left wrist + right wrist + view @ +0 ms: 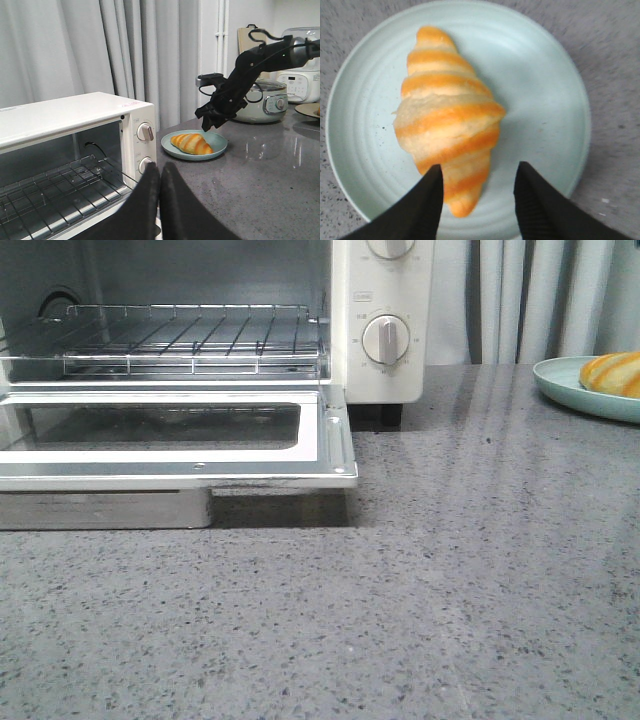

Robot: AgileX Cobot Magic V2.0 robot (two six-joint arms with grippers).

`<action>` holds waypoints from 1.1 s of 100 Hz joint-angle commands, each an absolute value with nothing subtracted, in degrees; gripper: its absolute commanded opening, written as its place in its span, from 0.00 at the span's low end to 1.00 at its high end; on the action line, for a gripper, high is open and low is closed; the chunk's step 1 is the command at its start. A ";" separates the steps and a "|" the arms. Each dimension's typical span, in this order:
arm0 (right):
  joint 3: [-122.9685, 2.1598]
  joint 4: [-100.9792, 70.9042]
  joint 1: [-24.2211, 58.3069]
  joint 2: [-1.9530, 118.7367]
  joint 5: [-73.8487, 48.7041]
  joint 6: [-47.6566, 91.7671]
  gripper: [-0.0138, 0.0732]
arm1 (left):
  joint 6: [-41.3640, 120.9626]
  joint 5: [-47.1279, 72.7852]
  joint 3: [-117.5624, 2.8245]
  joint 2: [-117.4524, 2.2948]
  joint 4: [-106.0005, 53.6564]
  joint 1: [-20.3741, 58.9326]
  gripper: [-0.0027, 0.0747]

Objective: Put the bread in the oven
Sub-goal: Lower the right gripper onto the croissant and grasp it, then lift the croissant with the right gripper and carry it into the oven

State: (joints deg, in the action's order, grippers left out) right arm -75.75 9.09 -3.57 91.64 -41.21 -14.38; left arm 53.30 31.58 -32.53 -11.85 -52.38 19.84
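Observation:
The bread (447, 125), a golden-orange roll with cream stripes, lies on a pale green plate (540, 100). It also shows in the front view (612, 372) at the far right and in the left wrist view (191, 143). My right gripper (478, 172) is open and hovers just above the plate, its jaws over the bread's narrow end; it also shows in the left wrist view (214, 118). The cream-white oven (385, 300) stands at the left with its glass door (175, 435) folded down and its wire rack (190, 340) bare. My left gripper (160, 170) is shut and empty beside the oven.
The pale green plate (570, 390) sits on the grey speckled counter (420, 590). A rice cooker (262, 100) and a white appliance (302, 82) stand behind it, with grey curtains at the back. The open door juts out over the counter.

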 commanded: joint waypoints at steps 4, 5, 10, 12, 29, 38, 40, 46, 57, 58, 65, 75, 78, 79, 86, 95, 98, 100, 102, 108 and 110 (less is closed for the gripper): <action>-77.76 8.00 -3.92 93.32 -37.56 -14.00 0.50 | 52.72 29.39 -34.41 -12.64 -54.07 19.80 0.01; -77.76 8.00 -3.92 93.76 -37.56 -14.00 0.50 | 52.72 29.39 -34.41 -12.64 -54.07 19.80 0.01; -77.76 7.88 -3.92 95.15 -37.56 -14.00 0.50 | 52.72 29.39 -34.41 -12.64 -54.07 19.80 0.01; -77.76 7.73 -3.92 95.67 -37.56 -14.00 0.50 | 52.72 29.50 -34.41 -12.64 -54.17 19.80 0.01; -77.76 3.95 -3.92 99.15 -37.56 -14.00 0.46 | 52.72 29.61 -34.41 -12.64 -54.55 19.80 0.01; -77.76 2.38 -3.92 99.79 -38.01 -14.00 0.27 | 52.72 29.61 -34.41 -12.64 -54.55 19.80 0.01; -77.76 2.27 -3.92 99.79 -37.99 -14.00 0.20 | 52.72 29.61 -34.41 -12.64 -54.55 19.80 0.01; -77.76 1.78 -3.92 99.68 -38.03 -14.00 0.08 | 52.72 29.61 -34.41 -12.64 -54.55 19.80 0.01; -77.76 1.68 -3.92 97.49 -36.08 -14.00 0.08 | 52.72 29.61 -34.41 -12.64 -54.55 19.80 0.01; -77.76 1.53 -3.92 97.24 -35.83 -14.00 0.08 | 52.72 29.61 -34.41 -12.64 -54.55 19.80 0.01; -77.89 1.19 -3.69 93.84 -32.13 -14.00 0.08 | 52.72 29.61 -34.41 -12.64 -54.55 19.80 0.01; -79.36 1.19 -1.94 86.88 -25.02 -14.00 0.08 | 52.72 29.61 -34.41 -12.64 -54.55 19.80 0.01; -80.32 1.19 -1.01 85.03 -23.10 -14.00 0.08 | 52.72 29.61 -34.41 -12.64 -54.55 19.80 0.01; -80.55 1.30 -0.44 84.56 -22.65 -14.00 0.08 | 52.72 29.61 -34.41 -12.64 -54.55 19.80 0.01; -83.12 1.30 3.57 80.42 -18.44 -11.73 0.08 | 52.72 29.61 -34.41 -12.64 -54.55 19.80 0.01; -87.70 1.30 11.74 77.07 -16.25 -6.57 0.08 | 52.72 29.49 -34.41 -12.64 -54.07 19.80 0.01; -89.26 1.30 14.82 76.68 -16.38 -4.88 0.08 | 52.72 29.38 -34.41 -12.64 -53.76 19.80 0.01; -90.40 1.30 17.21 76.50 -16.54 -3.40 0.08 | 52.72 29.25 -34.41 -12.64 -53.51 19.80 0.01; -91.49 1.30 18.86 76.50 -16.98 -2.10 0.08 | 52.72 29.16 -34.41 -12.64 -53.25 19.80 0.01; -94.08 1.30 26.29 76.81 -18.61 0.97 0.08 | 52.72 28.87 -34.41 -12.64 -52.58 19.80 0.01; -94.49 1.30 28.72 77.10 -19.18 1.77 0.08 | 52.72 28.74 -34.41 -12.64 -52.47 19.80 0.01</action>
State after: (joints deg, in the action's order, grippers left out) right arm -90.15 1.45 20.90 78.34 -21.17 -3.46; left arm 53.30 32.18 -32.53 -11.85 -51.49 19.84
